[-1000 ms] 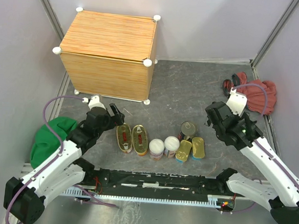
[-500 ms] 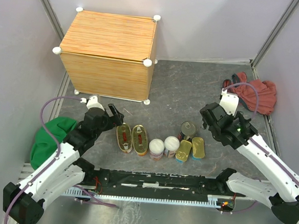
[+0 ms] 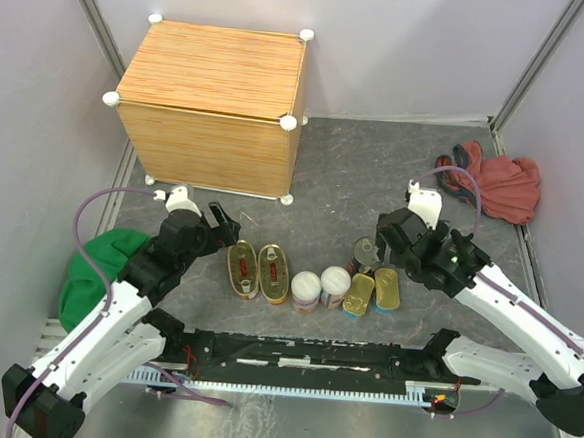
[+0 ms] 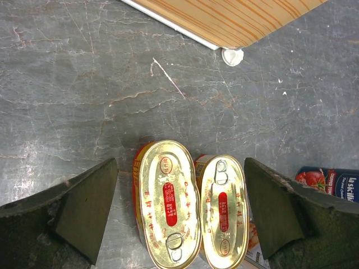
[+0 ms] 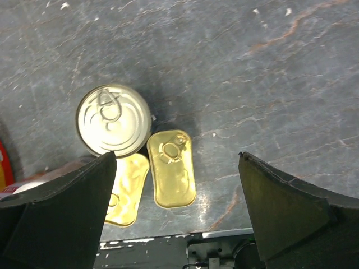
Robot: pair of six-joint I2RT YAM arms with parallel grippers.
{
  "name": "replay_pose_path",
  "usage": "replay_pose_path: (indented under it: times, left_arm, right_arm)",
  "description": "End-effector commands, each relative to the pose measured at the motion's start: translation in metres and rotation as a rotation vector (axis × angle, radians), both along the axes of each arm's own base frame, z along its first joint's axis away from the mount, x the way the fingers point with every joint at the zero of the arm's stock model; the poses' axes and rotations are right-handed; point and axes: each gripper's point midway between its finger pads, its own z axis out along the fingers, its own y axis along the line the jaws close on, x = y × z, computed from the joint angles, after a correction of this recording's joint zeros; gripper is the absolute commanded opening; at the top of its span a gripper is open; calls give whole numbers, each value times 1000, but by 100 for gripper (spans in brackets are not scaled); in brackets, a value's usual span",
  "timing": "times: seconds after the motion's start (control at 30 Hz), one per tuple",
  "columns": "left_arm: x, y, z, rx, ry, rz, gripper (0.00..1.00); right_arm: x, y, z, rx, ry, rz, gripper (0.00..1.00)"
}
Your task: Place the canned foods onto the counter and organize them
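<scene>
2 oval tins (image 3: 241, 269) | 2 rect tins (image 3: 386, 289) | 2 cyls (image 3: 306, 288) | 1 round tin (image 3: 367, 252)

A round tin (image 5: 114, 120) sits just beside two rectangular gold tins (image 5: 171, 168).

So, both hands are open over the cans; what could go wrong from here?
1. The two oval tins lie side by side, both below the open fingers of the left hand; closing may catch both or shove one away.
2. The round tin stands close against the rectangular tins under the right hand; a finger coming down may knock a neighbour.
</scene>
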Motion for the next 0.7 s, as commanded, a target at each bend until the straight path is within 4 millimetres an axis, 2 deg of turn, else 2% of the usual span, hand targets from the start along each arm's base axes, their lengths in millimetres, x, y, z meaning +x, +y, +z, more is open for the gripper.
replay_pose_path:
  times: [0.0, 0.43, 0.67]
  left_arm:
    - [5, -6, 18, -24, -32, -16, 99]
    - [5, -5, 11, -11, -23, -14, 99]
    - [6, -4, 13, -2, -28, -16, 99]
  right_arm:
    - [0, 28, 0, 95, -7, 67, 97]
    - [-9, 61, -30, 86, 64, 196, 98]
    - [-7, 64, -42, 77, 72, 211, 100]
